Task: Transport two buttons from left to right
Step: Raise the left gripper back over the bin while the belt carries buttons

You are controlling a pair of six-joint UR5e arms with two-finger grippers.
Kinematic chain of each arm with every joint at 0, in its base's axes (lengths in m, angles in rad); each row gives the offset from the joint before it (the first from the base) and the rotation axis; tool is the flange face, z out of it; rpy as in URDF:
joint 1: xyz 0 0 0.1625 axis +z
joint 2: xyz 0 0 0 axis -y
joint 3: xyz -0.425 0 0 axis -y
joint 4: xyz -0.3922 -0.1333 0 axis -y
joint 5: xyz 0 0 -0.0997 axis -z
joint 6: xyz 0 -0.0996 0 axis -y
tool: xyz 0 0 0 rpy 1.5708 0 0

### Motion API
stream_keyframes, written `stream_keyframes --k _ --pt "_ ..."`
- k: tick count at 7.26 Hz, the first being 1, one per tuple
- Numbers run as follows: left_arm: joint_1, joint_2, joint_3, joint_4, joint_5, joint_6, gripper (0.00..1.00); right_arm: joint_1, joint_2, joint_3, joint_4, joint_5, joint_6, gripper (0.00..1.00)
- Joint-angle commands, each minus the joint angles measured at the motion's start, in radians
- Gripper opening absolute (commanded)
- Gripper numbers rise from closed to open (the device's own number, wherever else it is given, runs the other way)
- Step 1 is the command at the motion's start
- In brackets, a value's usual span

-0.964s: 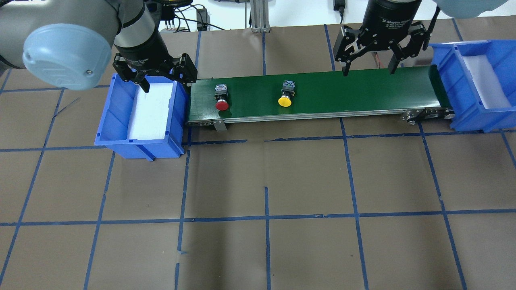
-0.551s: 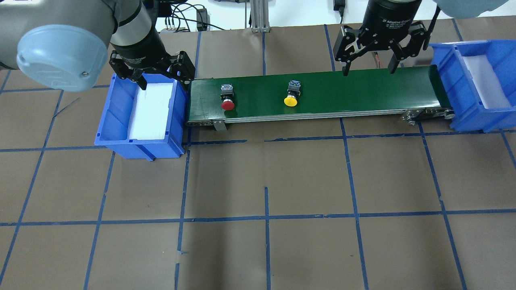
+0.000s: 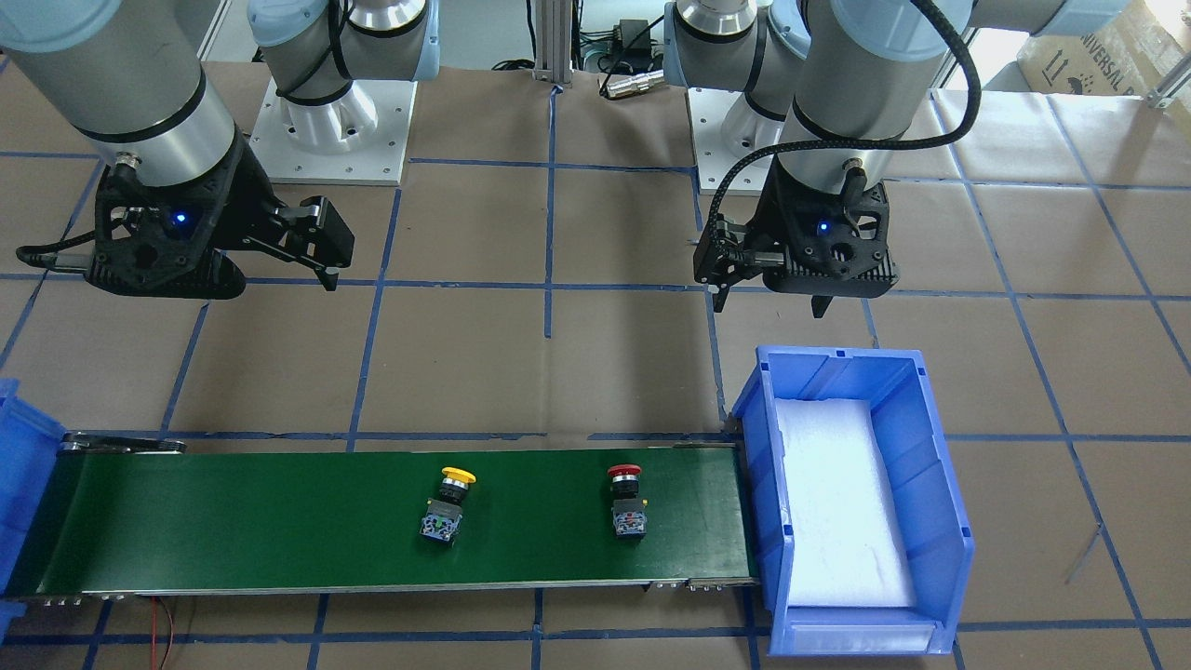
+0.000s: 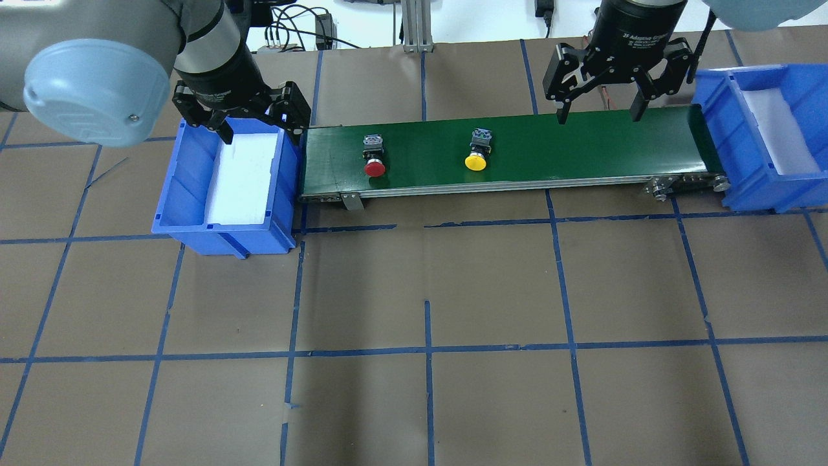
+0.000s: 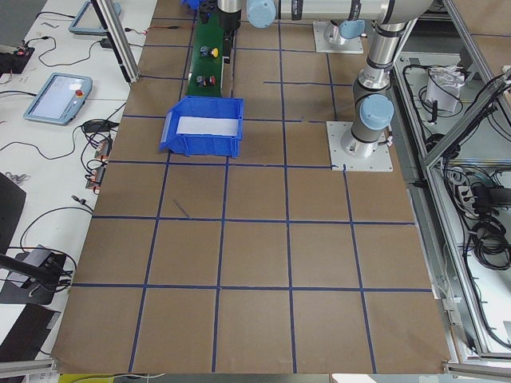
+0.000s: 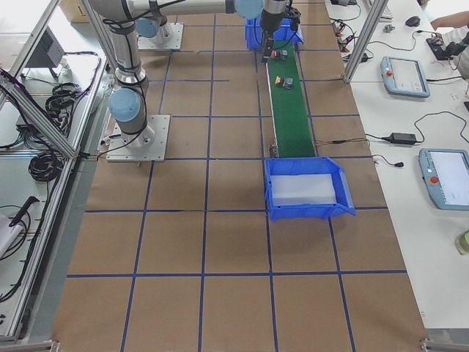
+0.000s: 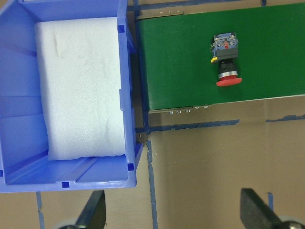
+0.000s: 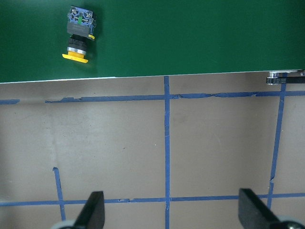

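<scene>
The yellow button (image 4: 477, 150) lies crosswise on the belt (image 4: 582, 145), cap toward robot-side edge, leftward of the nearer right gripper (image 4: 599, 116). It and left gripper (image 4: 259, 131) gape wide, empty.

Right-end blue bin (image 4: 757, 191) cut by overhead edge, yellow button (image 5: 205, 52) tiny from left side

**Matt belt, glossy plastic, grainy foam**

The green belt (image 4: 582, 145) looks matt and smooth, edged with a bare metal rail (image 4: 485, 187). The red button (image 7: 225, 64) and yellow button (image 8: 78, 36) have smooth plastic caps over silvery metal rings. The blue bin (image 7: 123, 71) at the left of the left wrist view is faintly glossy plastic, lined with grainy white foam (image 7: 78, 90). Around them lies matt brown paper (image 4: 491, 285), crossed by blue tape (image 4: 427, 349).
</scene>
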Motion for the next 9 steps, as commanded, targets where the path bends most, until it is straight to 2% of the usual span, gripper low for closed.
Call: stream_keyframes --k 1,6,7,8,9 --pt "0.0 0.001 0.0 0.0 0.001 0.0 1.0 -0.002 -0.003 0.021 -0.014 0.0 -0.002 1.0" --pt "0.002 0.001 0.0 0.0 -0.003 0.0 1.0 -0.054 0.039 -0.007 -0.1 0.015 -0.022 1.0" --pt "0.002 0.001 0.0 0.0 -0.003 0.0 1.0 -0.051 0.071 -0.012 -0.165 0.02 -0.019 1.0" --pt "0.002 0.001 0.0 0.0 -0.003 0.0 1.0 -0.048 0.153 -0.016 -0.273 0.026 -0.028 1.0" --pt "0.002 0.001 0.0 0.0 -0.003 0.0 1.0 -0.045 0.21 -0.047 -0.3 0.031 -0.028 1.0"
